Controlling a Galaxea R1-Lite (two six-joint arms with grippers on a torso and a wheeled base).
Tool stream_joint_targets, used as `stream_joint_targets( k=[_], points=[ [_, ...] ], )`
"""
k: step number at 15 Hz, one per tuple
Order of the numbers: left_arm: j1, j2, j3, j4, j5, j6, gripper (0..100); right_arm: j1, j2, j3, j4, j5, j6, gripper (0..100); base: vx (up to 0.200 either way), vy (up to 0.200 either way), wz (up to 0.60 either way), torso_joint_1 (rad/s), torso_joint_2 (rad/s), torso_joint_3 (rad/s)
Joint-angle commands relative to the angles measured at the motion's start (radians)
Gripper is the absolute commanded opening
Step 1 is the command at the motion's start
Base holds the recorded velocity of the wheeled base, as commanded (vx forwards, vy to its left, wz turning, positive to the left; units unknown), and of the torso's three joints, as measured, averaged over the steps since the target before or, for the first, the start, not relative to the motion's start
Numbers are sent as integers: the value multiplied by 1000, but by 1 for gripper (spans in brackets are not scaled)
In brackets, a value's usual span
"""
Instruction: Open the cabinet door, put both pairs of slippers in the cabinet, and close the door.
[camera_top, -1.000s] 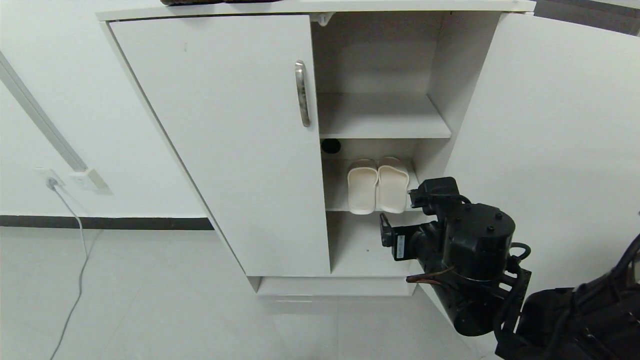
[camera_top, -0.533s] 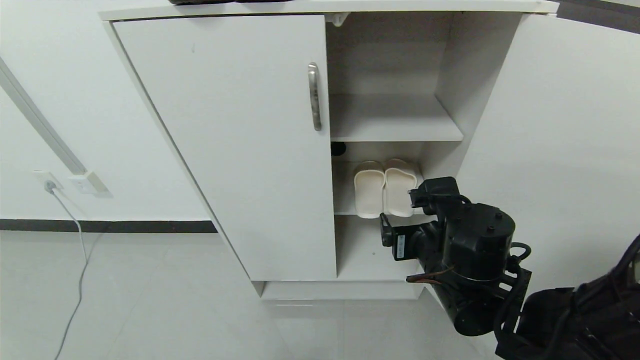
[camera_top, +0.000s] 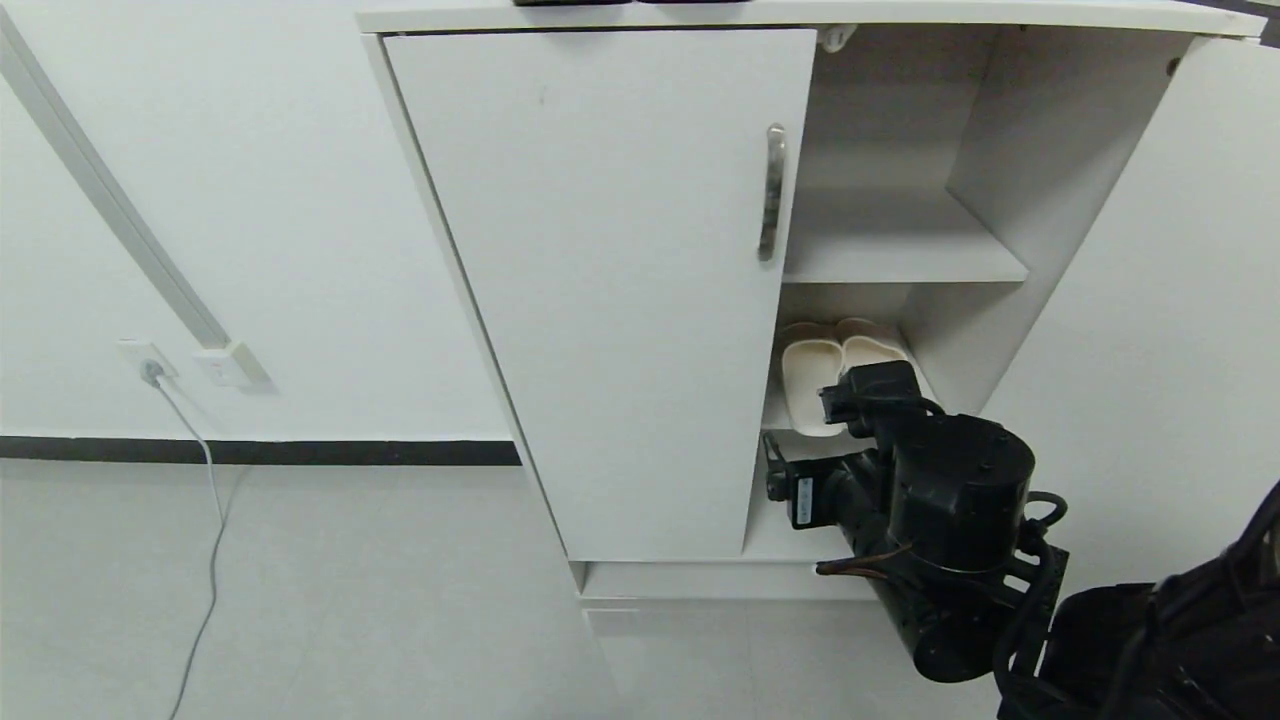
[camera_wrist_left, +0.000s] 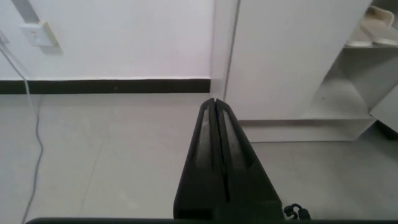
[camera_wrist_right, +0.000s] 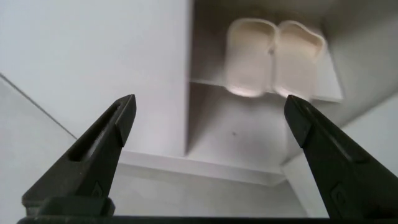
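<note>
Cream slippers (camera_top: 840, 365) sit paired on the cabinet (camera_top: 1040, 150) middle shelf (camera_wrist_right: 208, 78), long axes front-to-back, just ahead of and above the right pincer (camera_wrist_right: 210, 102) (nearer arm, spread wide, empty); left pincer (camera_wrist_left: 214, 107) pressed closed, empty, well apart above the floor (camera_wrist_left: 93, 162).

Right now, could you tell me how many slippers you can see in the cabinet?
2, side by side on the lower shelf: one slipper nearer the shut door, the second slipper beyond it. That door may hide more.
</note>
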Motion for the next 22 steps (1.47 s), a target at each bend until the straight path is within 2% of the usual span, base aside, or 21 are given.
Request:
stream_joint_targets(
  k=[1, 5, 14, 22],
  points=[
    [0, 1, 0, 0, 0, 0, 0, 0, -2, 5, -25, 1, -9, 100, 0, 200, 0, 2, 2, 2],
    [0, 1, 0, 0, 2, 1, 0, 0, 3, 43, -137, 12, -74, 100, 0, 200, 0, 5, 1, 1],
    [0, 1, 0, 0, -1, -2, 0, -8, 9, 55, -157, 29, -87, 100, 0, 0, 0, 0, 0, 7],
    [0, 1, 0, 0, 2, -3, 0, -8, 8, 64, -160, 29, -87, 100, 0, 0, 0, 3, 0, 182]
  ],
)
